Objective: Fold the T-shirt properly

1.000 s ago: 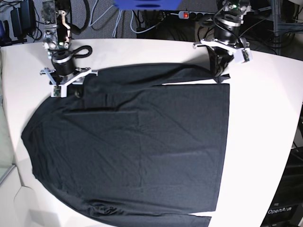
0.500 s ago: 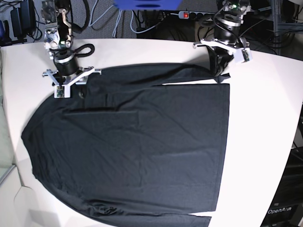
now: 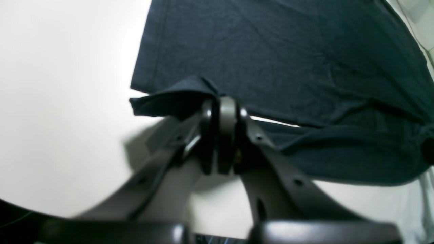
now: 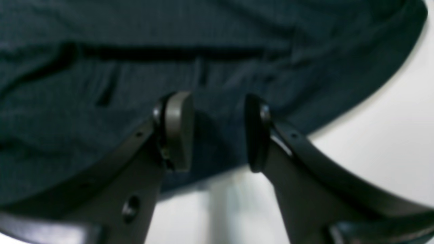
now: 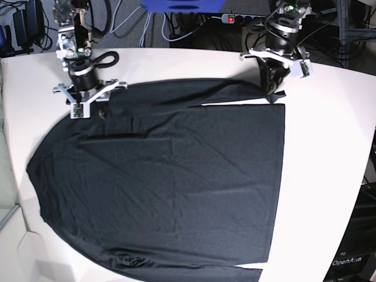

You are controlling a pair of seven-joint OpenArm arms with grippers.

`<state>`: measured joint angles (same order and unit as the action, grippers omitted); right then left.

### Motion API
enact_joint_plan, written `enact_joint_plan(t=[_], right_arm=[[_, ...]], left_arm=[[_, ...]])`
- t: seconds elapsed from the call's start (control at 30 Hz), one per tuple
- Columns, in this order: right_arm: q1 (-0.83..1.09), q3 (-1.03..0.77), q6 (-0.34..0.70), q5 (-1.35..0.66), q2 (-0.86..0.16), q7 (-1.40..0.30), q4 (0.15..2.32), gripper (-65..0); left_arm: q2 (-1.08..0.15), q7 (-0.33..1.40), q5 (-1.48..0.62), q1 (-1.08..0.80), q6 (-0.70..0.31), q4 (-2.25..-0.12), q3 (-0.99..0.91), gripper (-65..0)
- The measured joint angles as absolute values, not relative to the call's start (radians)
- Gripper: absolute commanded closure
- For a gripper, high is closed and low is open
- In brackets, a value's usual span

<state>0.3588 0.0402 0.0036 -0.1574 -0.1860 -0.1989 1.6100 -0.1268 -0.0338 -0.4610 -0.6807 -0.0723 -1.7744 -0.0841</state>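
The black T-shirt (image 5: 176, 176) lies spread flat on the white table (image 5: 329, 147), one long sleeve folded across its far edge. My left gripper (image 5: 275, 96) stands at the shirt's far right corner. In the left wrist view it (image 3: 220, 112) is shut on the bunched sleeve end (image 3: 176, 100), with the shirt body (image 3: 288, 61) beyond. My right gripper (image 5: 97, 108) hovers at the far left shoulder. Seen from the right wrist, it (image 4: 217, 132) is open, its fingers (image 4: 176, 128) just above the shirt's fabric (image 4: 135, 51) near the edge, nothing between them.
Behind the table run cables and a power strip (image 5: 235, 19), with a blue object (image 5: 176, 4) at the top. A black unit (image 5: 352, 258) stands off the table's lower right. Bare table shows to the right of the shirt and along the far side.
The right arm has shifted slightly rightward and toward the far edge over the shoulder. The left arm and the shirt have not moved.
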Motion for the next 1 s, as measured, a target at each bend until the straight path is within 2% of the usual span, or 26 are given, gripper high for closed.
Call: enact_joint_plan(t=[0.83, 1.0], right_arm=[[0.358, 0.054, 0.004, -0.157, -0.186, -0.196, 1.609, -26.0], [0.338, 0.054, 0.004, -0.157, -0.185, -0.178, 1.544, -26.0]], left_arm=[[-0.127, -0.033, -0.461, -0.681, -0.072, -1.774, -0.071, 0.0], [-0.127, -0.033, -0.461, -0.681, -0.072, -1.774, -0.071, 0.0]])
